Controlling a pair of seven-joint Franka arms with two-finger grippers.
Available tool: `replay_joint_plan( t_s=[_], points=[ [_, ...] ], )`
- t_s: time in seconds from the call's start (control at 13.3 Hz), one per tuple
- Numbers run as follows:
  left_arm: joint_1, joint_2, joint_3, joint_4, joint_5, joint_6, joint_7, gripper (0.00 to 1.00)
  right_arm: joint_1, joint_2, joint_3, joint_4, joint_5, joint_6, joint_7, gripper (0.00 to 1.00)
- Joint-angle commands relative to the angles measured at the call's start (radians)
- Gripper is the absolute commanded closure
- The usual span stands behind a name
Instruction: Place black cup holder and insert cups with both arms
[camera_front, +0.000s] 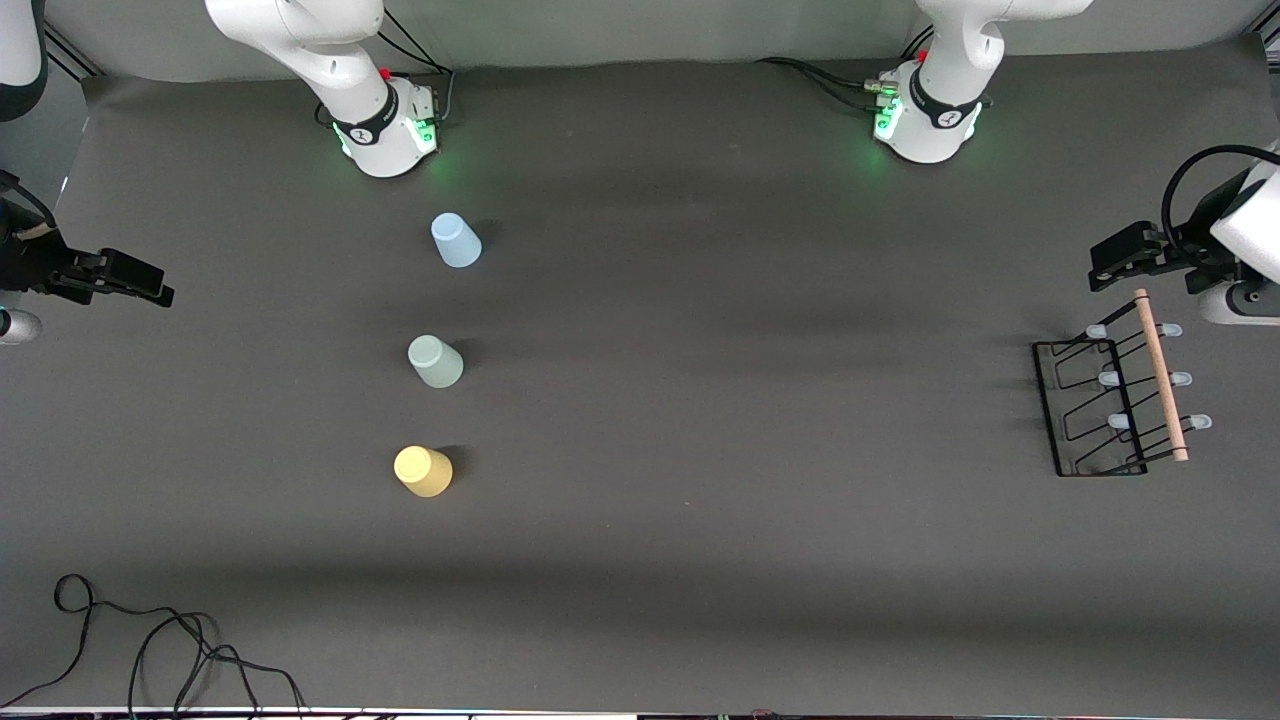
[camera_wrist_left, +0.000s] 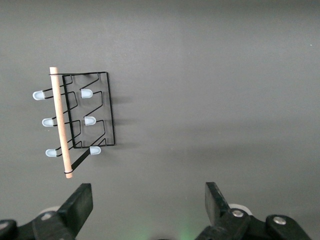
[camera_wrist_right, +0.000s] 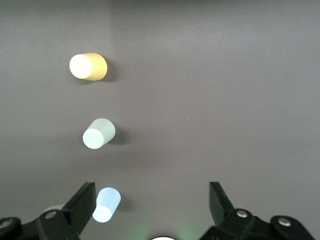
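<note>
Loose black cables (camera_front: 150, 650) curled on the counter (camera_front: 700, 560) edge nearest the front camera. Farther in, yellow cup (camera_front: 423, 471), then pale green cup (camera_front: 435, 361), then light blue cup (camera_front: 456, 241), all 3 upside down in a row toward the right arm's end, well apart from each other. Black cup holder (camera_front: 1100, 410) standing at the left arm's end, wooden rod handle (camera_front: 1161, 374) on top, 6 pale-tipped pegs (camera_front: 1110, 379) sticking out. Left hand (camera_front: 1125, 252) up in the air just past the holder at the counter's edge, fingers (camera_wrist_left: 77, 205) spread wide, gripping nothing. Right hand (camera_front: 110, 280) hanging at the other end, fingers (camera_wrist_right: 82, 202) also wide apart and empty, cups showing below it in its wrist view.
</note>
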Motion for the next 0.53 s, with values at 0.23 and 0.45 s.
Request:
replay_joint_plan(
  t_s=[0.23, 0.45],
  points=[
    [-0.017, -0.017, 0.009, -0.017, 0.017, 0.014, -0.016, 0.00, 0.000, -0.003, -0.001, 0.009, -0.016, -0.011, -0.009, 0.00],
    [-0.016, -0.017, 0.009, -0.021, 0.017, 0.014, -0.016, 0.00, 0.002, -0.003, -0.001, 0.009, -0.016, -0.013, -0.009, 0.00]
  ],
)
